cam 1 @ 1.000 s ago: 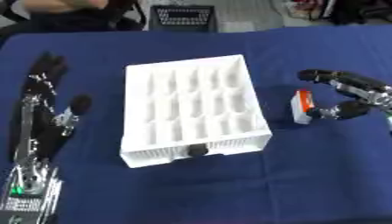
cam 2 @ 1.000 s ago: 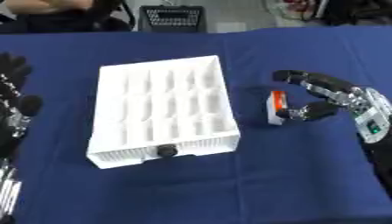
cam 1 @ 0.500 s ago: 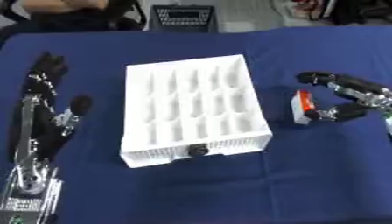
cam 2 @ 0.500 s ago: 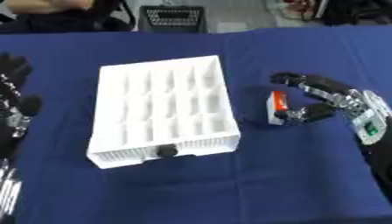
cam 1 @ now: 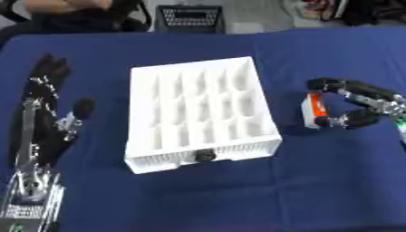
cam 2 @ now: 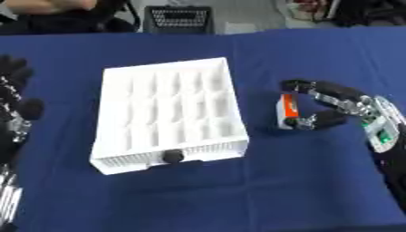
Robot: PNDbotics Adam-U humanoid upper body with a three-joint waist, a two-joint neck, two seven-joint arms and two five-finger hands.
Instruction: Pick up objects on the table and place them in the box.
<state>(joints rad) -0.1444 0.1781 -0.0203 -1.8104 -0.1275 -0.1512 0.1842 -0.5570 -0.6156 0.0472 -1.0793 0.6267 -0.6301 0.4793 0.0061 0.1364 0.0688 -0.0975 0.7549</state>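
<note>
**Operator:** What is the right hand (cam 2: 337, 106) doing at this moment?

**Technician:** It is open around a small white-and-orange object (cam 2: 285, 110) near the right edge of the table (cam 1: 198, 195). The fingers are curving over the top of the object and the thumb is sitting below it. A second ago the fingers were spread just as wide around it. The object itself is lying in the same place, just beside the right wall of the box (cam 1: 198, 113).

**Operator:** Is the object being held?

**Technician:** The fingers are open around the object, so no pinch appears to be forming. The object is resting on the table and is not yet being lifted.

**Operator:** What does that mean for the task?

**Technician:** Judging from the open span, the pick-up step is not yet complete. The lift and the transfer into the box are remaining. The white box, divided into compartments, is sitting at the middle of the table, and every compartment is showing empty.

**Operator:** And the left hand (cam 1: 44, 118)?

**Technician:** It is held idle above the left edge of the table, fingers straight and pointing toward the far edge, holding nothing.
</note>
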